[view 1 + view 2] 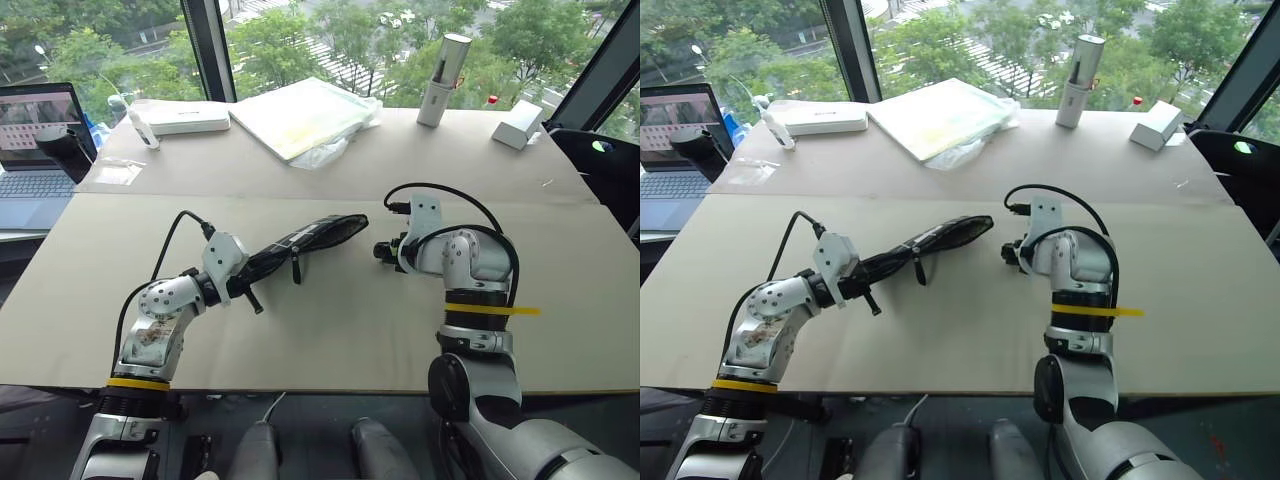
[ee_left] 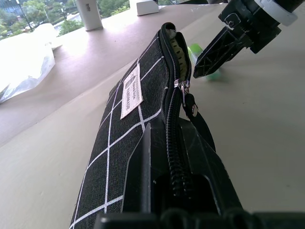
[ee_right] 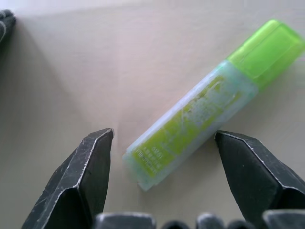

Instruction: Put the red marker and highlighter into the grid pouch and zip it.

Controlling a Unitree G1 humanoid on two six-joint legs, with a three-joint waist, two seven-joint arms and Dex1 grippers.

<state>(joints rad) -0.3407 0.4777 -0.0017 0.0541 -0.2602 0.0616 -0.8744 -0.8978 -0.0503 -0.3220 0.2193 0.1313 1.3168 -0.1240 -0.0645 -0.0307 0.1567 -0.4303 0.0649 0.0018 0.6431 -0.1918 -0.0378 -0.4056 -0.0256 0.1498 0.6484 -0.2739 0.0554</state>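
Note:
The grid pouch [image 1: 300, 240] is black with white grid lines and a white label. It stretches across the table's middle, its zipper partly open at the far end [image 2: 172, 40] and its pull strap [image 2: 193, 107] hanging down. My left gripper [image 1: 248, 272] is shut on the pouch's near end. The highlighter [image 3: 200, 114], light green with a brighter green cap, lies on the table just past the pouch's mouth. My right gripper [image 1: 383, 250] is open and points down at it, one finger on either side of its tail end, neither touching. The red marker is out of view.
A laptop stands beyond the table's left edge; along the back stand a white box [image 1: 185, 118], a plastic-wrapped flat package [image 1: 300, 115], a tall silver cylinder [image 1: 443, 70] and a small white box [image 1: 517, 125]. Bare tabletop lies in front of and to the right of the arms.

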